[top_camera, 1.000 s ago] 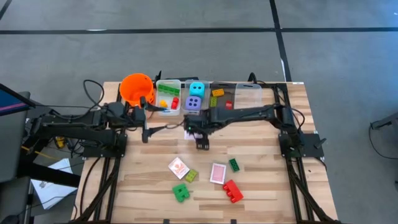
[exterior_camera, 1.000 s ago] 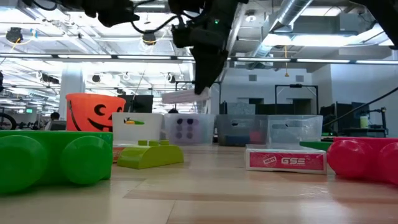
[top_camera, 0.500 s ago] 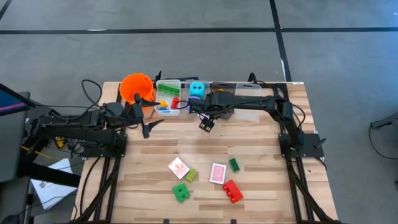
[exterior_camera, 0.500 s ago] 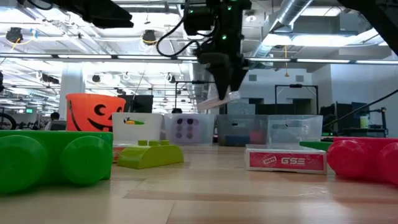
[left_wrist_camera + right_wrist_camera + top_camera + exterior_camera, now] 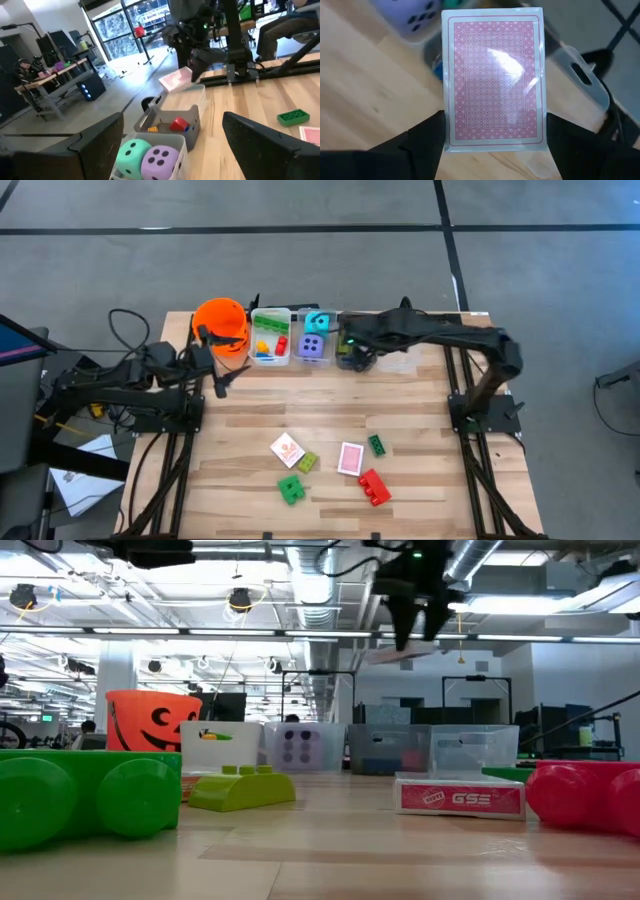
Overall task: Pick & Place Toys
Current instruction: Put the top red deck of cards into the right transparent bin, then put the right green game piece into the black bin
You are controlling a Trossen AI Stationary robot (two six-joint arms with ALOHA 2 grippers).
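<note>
My right gripper [image 5: 349,356] is shut on a pink-backed playing card [image 5: 492,80], high above the row of clear bins at the far edge. The low view shows the card [image 5: 400,653] under the gripper [image 5: 408,628]. My left gripper [image 5: 222,377] hangs open and holds nothing beside the orange bucket [image 5: 220,320]. On the near half of the table lie a face-up card [image 5: 288,448], a pink card [image 5: 350,458], two green bricks [image 5: 291,489] [image 5: 376,444], a yellow-green brick [image 5: 307,463] and a red brick [image 5: 374,487]. My right gripper pinches the card's two long edges [image 5: 451,127] between its fingers, near one short end. The fingers [image 5: 427,137] slant down from the table's right side. The card sticks out past the fingertips, back up and nearly flat, lifted clear above the bins.
Along the far edge stand a bin with bricks [image 5: 271,337], a bin with a cyan and a purple die [image 5: 314,335], a bin with a yellow and a red brick [image 5: 352,332] and a clear bin [image 5: 400,330]. The table's middle is bare wood.
My right gripper has risen and gone toward the far edge and a little to the right, from the table's middle to above the bins, rolling its wrist; the card went with it. My left gripper has drawn back a little toward the table's left edge.
</note>
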